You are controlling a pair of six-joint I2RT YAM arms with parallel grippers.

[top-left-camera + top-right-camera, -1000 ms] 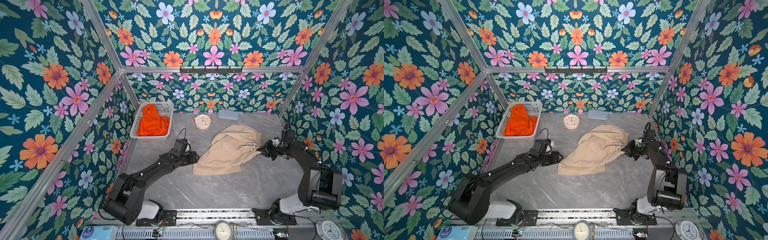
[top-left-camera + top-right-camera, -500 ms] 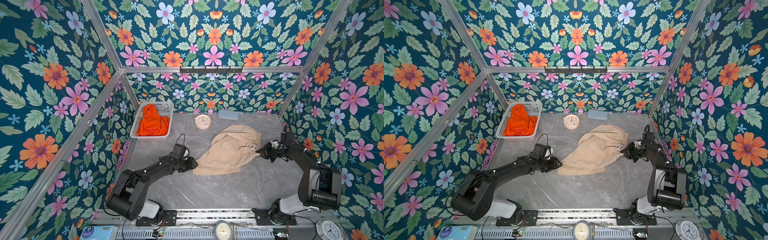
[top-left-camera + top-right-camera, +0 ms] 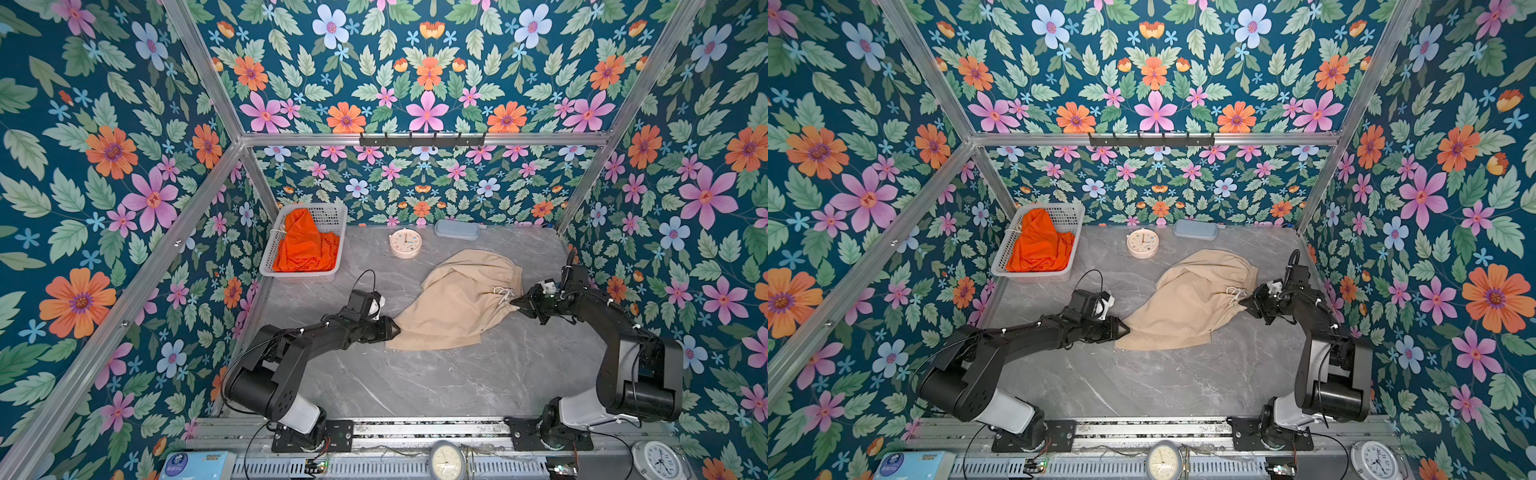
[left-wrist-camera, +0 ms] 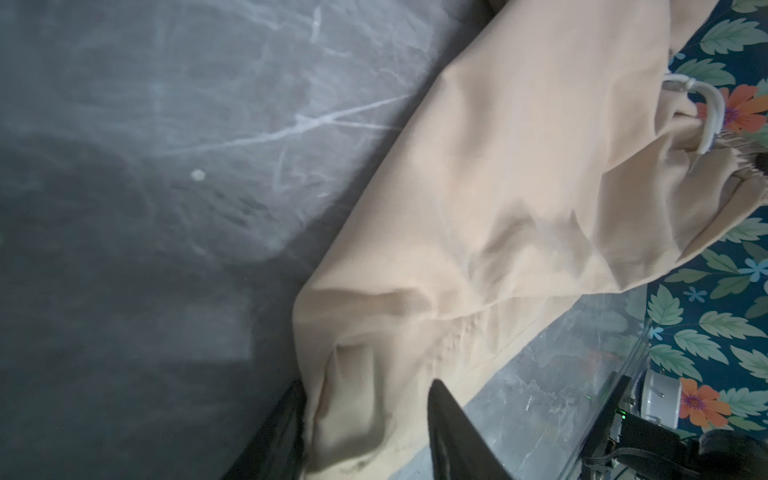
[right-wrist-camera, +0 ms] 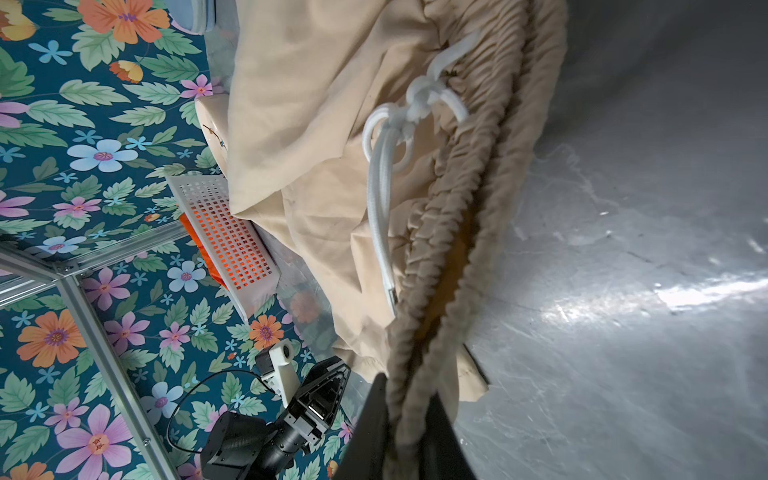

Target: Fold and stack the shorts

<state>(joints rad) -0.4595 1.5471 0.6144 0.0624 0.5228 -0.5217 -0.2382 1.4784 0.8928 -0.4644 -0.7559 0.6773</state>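
The beige shorts [image 3: 457,299] [image 3: 1187,299] lie spread on the grey table, waistband toward the right. My right gripper [image 3: 515,300] [image 3: 1244,301] [image 5: 409,386] is shut on the gathered waistband, near the white drawstring [image 5: 382,187]. My left gripper [image 3: 395,328] [image 3: 1124,328] [image 4: 368,384] is at the shorts' near left corner. Its fingers stand apart with a fold of the beige cloth [image 4: 519,187] between them. The orange shorts [image 3: 305,247] [image 3: 1038,245] lie crumpled in the white basket [image 3: 332,212] [image 3: 1071,210] at the back left.
A round pink clock [image 3: 405,243] and a blue-grey case [image 3: 456,229] sit by the back wall. Floral walls close in the table on three sides. Along the front rail are two dials [image 3: 446,459] [image 3: 658,459] and a tissue pack [image 3: 195,465].
My left gripper has come down, and a little toward the front, onto the shorts' near left corner, and its jaws have narrowed around the cloth. The right gripper has kept its hold, barely moving.
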